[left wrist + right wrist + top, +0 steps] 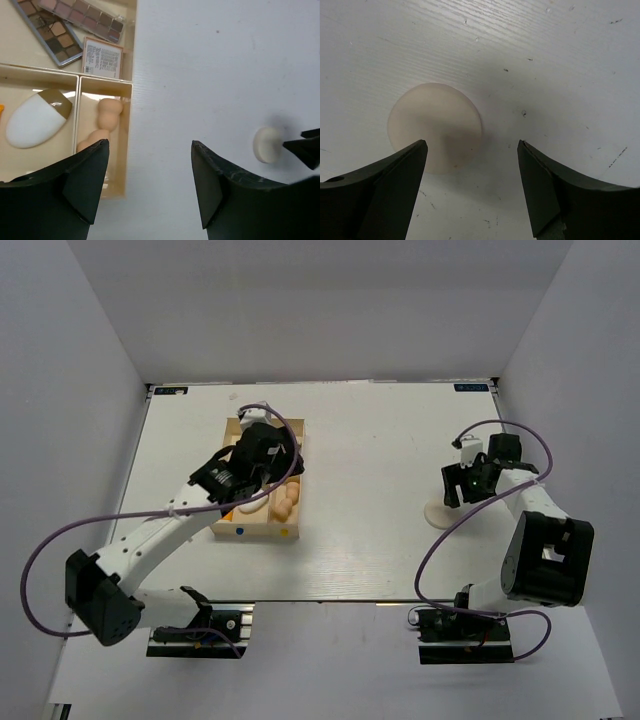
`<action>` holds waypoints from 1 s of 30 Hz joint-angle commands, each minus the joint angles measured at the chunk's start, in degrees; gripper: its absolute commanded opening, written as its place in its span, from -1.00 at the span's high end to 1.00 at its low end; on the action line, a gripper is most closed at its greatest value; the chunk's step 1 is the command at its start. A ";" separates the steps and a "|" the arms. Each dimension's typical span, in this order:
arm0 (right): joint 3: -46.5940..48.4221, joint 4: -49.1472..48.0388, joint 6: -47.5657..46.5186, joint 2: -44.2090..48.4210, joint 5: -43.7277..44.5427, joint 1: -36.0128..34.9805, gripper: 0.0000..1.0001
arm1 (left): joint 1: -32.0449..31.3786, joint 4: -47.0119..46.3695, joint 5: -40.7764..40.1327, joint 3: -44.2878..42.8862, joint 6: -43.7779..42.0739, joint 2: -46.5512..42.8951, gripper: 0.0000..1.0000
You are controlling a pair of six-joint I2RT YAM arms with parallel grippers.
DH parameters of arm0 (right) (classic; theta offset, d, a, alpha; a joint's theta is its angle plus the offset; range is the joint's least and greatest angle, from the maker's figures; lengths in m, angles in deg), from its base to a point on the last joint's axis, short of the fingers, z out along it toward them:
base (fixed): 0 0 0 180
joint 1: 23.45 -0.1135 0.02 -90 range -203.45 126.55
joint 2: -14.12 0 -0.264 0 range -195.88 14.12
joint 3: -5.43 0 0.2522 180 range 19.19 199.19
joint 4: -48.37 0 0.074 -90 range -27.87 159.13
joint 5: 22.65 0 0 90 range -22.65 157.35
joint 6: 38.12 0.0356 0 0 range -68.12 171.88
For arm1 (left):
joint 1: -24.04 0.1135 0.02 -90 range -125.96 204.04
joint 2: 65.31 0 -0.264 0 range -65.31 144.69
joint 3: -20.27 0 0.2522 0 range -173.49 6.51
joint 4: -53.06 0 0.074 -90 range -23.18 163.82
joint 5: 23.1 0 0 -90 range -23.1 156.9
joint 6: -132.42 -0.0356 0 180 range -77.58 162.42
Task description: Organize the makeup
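Note:
The round cream puff [435, 127] lies flat on the table at the right [438, 513]. My right gripper [472, 145] hovers open just above it, a little to its right, and shows in the top view [458, 485]. My left gripper [150, 144] is open and empty above the box's right edge [278, 462]. In the box lie two brown-shade palettes [50, 30], a square compact [102, 57], a white oval piece [37, 117] and tan sponges [107, 112]. A sliver of the orange tube [1, 106] shows at the left edge.
The pale wooden divided box [262, 533] stands left of centre; its right wall [127, 125] is beside my left finger. White walls enclose the table on three sides. The puff [267, 144] and a right fingertip [305, 147] show far off in the left wrist view.

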 commanded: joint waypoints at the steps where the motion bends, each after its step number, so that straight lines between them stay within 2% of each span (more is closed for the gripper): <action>1: 0.33 1.49 -2.76 -1.02 0.53 0.24 -0.55 | -0.20 -3.82 3.07 2.31 -0.41 -3.94 -0.53; 9: 1.03 0.70 -2.33 -6.29 -1.75 0.50 -0.25 | -0.20 -1.53 2.01 3.11 0.12 -6.93 -0.53; 14: 0.76 0.00 -2.06 -8.58 -2.98 0.24 -0.14 | -0.20 -1.70 1.31 4.07 1.00 -8.25 -0.53; 17: 0.24 0.09 -2.06 -9.19 -3.07 0.06 0.04 | -0.20 -1.27 1.04 4.60 1.35 -9.13 -0.53; 19: -0.38 -0.53 -2.06 -9.63 -2.72 -0.03 0.09 | -0.20 -1.18 0.96 4.95 1.70 -9.83 -0.53; 22: -1.43 -1.14 -2.15 -10.69 -2.46 -0.11 0.30 | -0.20 -1.26 0.95 5.83 2.05 -11.32 -0.53; 23: -1.61 -0.97 -2.24 -10.86 -2.81 -0.03 0.51 | -0.72 -1.53 0.87 6.35 2.14 -11.85 -0.53; 25: -1.61 -0.27 -2.41 -10.87 -4.46 -0.03 0.68 | -0.73 -2.31 0.87 6.97 2.23 -13.86 -0.53; 26: -1.52 -0.09 -2.85 -10.52 -5.35 -0.03 0.85 | -0.73 -2.76 0.78 7.67 2.14 -14.40 -0.53; 30: -0.21 3.07 -6.62 -7.79 -12.37 0.06 1.00 | -0.73 -4.95 1.22 9.17 2.23 -17.56 -0.53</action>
